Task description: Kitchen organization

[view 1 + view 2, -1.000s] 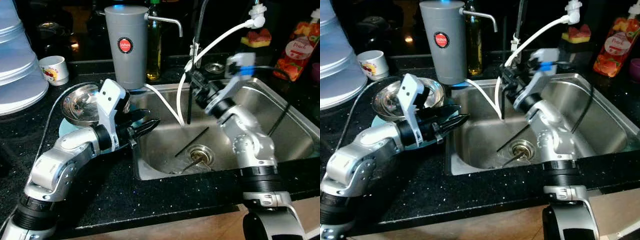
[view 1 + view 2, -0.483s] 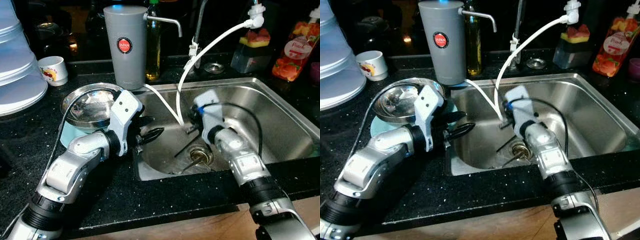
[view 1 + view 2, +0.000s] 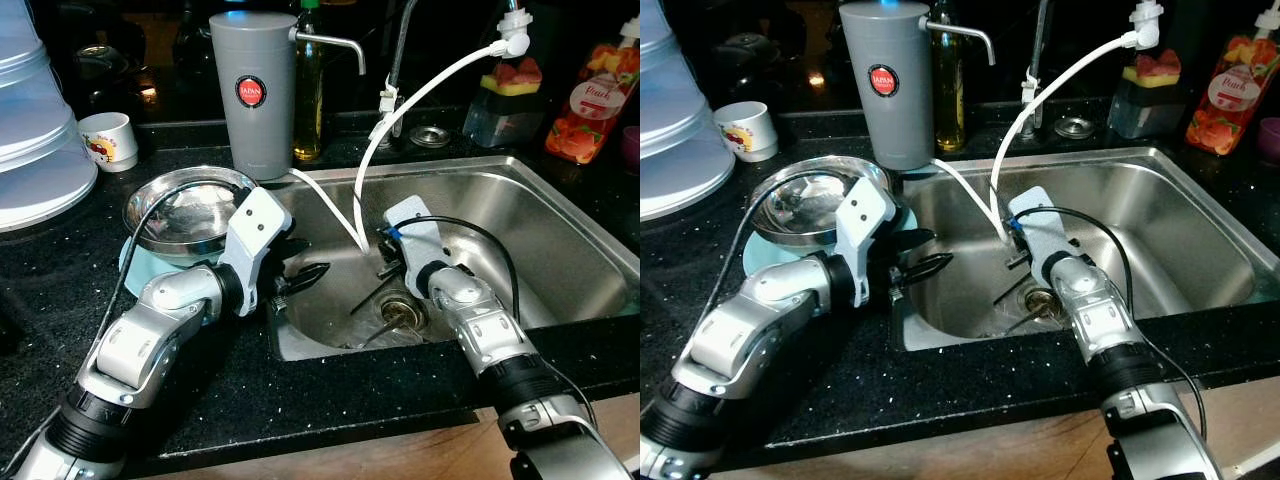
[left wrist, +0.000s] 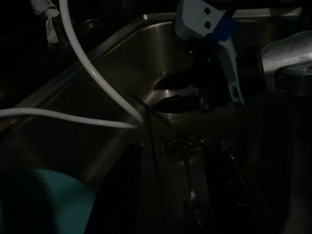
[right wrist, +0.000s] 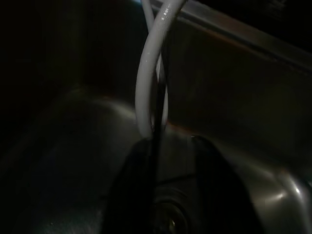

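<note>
right gripper (image 5: 163, 161), fingers parted narrowly around a thin black stick (image 3: 383, 289) low in the sink (image 3: 560, 215) near the drain (image 3: 399, 312), seems mid-release; leaving it in the sink comes next, while left gripper (image 3: 305, 278) hovers open beside.

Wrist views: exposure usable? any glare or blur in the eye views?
Left wrist view: very dark, white hose and right gripper still readable. Right wrist view: dark, hose close and soft. Eye views: sharp, with glare on the steel bowl and sink wall.
</note>
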Tool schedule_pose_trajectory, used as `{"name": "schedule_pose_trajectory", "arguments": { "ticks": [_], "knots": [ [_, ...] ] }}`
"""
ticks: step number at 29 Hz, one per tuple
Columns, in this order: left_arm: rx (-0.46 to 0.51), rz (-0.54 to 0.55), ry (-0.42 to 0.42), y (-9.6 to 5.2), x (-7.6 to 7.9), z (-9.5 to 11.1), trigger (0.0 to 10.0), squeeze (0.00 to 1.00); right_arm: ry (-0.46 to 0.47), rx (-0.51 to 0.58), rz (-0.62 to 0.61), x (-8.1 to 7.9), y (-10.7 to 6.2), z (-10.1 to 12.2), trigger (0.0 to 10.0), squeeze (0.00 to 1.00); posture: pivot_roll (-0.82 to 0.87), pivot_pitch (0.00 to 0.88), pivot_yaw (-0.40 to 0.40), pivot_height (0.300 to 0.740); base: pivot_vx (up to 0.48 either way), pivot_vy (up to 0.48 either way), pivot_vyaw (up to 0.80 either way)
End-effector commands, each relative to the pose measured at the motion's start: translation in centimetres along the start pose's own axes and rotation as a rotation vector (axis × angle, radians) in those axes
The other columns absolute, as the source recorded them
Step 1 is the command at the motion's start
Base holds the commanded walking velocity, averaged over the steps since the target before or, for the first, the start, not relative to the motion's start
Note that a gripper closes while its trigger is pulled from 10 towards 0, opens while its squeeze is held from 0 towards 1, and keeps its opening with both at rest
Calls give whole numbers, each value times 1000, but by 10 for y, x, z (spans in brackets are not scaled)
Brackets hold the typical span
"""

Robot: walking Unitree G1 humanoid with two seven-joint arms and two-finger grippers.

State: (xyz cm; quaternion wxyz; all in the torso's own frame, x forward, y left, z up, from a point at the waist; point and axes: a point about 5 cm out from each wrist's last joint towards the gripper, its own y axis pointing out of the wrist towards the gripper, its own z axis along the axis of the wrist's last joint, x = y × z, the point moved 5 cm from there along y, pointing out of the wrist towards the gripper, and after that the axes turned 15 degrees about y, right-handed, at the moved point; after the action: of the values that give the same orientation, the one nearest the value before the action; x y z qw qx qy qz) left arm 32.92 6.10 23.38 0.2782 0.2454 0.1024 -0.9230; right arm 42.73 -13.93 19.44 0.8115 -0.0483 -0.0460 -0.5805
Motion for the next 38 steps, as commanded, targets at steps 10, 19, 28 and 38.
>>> {"name": "schedule_pose_trajectory", "arguments": {
  "ticks": [10,19,28,38],
  "knots": [
    [70,203,175,-4,-36,30,10000,0,54,44,-123,18,1,9,10000,0,-8,47,24,740,0,0,0],
    [-241,231,557,-20,-57,12,10000,1000,77,58,-100,10,4,14,10000,0,-2,41,23,740,0,0,0],
    [-443,230,577,-33,-66,-14,10000,0,74,41,-78,5,6,11,10000,0,-1,41,22,740,0,0,0],
    [-478,245,438,-36,-67,-19,2431,0,70,39,-84,7,5,12,10000,0,-2,42,26,740,0,0,0]
  ]
}}
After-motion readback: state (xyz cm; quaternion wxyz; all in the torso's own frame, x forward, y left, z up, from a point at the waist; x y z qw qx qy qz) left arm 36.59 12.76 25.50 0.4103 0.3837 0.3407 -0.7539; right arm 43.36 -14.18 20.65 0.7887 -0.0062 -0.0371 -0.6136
